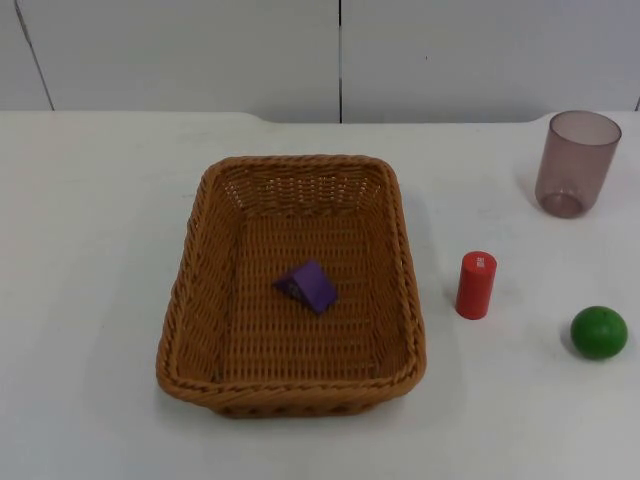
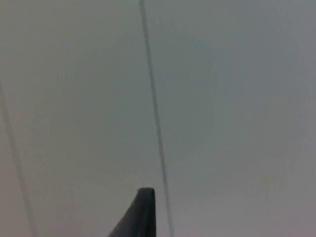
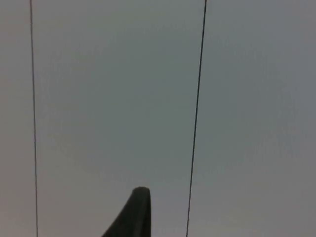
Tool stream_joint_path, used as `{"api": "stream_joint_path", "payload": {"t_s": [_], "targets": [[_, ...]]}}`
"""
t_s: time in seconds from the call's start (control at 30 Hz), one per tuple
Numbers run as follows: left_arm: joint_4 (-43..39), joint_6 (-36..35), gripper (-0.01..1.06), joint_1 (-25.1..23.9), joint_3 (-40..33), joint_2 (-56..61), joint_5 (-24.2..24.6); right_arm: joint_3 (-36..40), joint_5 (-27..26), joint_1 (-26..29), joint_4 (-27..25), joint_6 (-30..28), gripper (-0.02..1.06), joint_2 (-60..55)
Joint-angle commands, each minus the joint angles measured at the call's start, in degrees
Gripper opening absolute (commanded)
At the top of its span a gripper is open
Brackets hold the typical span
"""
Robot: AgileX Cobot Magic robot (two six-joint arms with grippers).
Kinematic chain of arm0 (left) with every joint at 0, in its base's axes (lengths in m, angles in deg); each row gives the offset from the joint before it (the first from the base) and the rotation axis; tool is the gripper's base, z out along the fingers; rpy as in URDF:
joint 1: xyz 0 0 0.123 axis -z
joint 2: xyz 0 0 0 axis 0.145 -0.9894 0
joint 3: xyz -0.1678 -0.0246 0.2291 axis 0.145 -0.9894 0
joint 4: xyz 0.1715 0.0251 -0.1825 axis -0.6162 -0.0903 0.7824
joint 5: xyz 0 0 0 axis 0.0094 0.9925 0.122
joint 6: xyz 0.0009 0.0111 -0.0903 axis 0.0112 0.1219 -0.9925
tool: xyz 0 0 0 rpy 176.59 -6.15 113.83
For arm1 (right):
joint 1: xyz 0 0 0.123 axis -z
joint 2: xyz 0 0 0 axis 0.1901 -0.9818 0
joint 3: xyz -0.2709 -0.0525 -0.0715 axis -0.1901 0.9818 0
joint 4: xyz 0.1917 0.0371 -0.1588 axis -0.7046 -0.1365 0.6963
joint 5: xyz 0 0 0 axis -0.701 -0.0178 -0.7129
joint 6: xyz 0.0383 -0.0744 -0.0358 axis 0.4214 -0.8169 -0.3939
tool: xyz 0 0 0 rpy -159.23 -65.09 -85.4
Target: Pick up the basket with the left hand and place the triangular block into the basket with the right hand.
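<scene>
Purple triangular block [image 1: 307, 286] lies on floor of wicker basket [image 1: 190, 330], basket flat on bench [image 1: 90, 250]: task looks complete. Left gripper [image 2: 140, 212], right gripper [image 3: 136, 210] face partition wall [image 3: 113, 98], moving; finger state cannot tell.

Setting is a robot test bench or lab. A plain white table [image 1: 90, 250] ends at a grey partition wall [image 1: 180, 50] with vertical panel seams. Sparse staged props stand apart: wicker basket [image 1: 190, 300], red cylinder [image 1: 476, 285], green ball [image 1: 599, 332], tinted cup [image 1: 576, 162].
</scene>
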Motion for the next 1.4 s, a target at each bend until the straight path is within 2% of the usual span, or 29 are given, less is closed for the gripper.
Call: {"api": "stream_joint_path", "payload": {"t_s": [0.0,0.13,0.43,0.5,0.6,0.7,0.93,1.13,1.2,1.37], "targets": [[-0.41,0.60,0.97,-4.23,0.65,4.60,0.04,0.00,0.78,1.33,0.00,-1.99,0.93,3.47],[0.46,1.93,0.97,-5.46,0.65,8.35,-1.96,0.00,1.67,3.00,-0.69,-2.17,0.93,7.41],[8.67,5.35,0.97,-4.19,0.65,14.20,2.77,-0.37,4.66,2.36,-3.64,-2.66,0.93,11.78],[10.71,6.39,0.97,-4.19,0.65,15.83,3.73,-1.59,6.90,2.11,-5.96,-4.58,0.93,11.78],[10.71,6.39,0.97,-4.19,0.53,17.31,5.81,-2.56,8.03,2.11,-11.53,-10.74,0.93,11.78],[11.08,6.28,0.97,-3.89,0.53,17.31,7.07,-2.56,8.03,1.44,-14.15,-11.98,0.93,11.78],[12.25,6.15,0.97,-3.59,0.53,17.44,8.59,-2.56,11.71,-3.07,-15.55,-10.52,0.93,11.78],[12.25,6.15,0.97,-3.59,-1.17,18.09,9.29,-2.56,16.43,-3.74,-15.16,-10.33,0.93,11.78],[12.25,6.15,0.97,-3.59,-1.27,18.35,10.50,-2.56,17.28,-3.74,-15.16,-10.33,0.93,11.78],[12.25,6.15,0.97,-3.59,-3.11,18.73,19.67,-1.44,24.41,-3.74,-13.36,-7.46,0.93,11.78]]}}
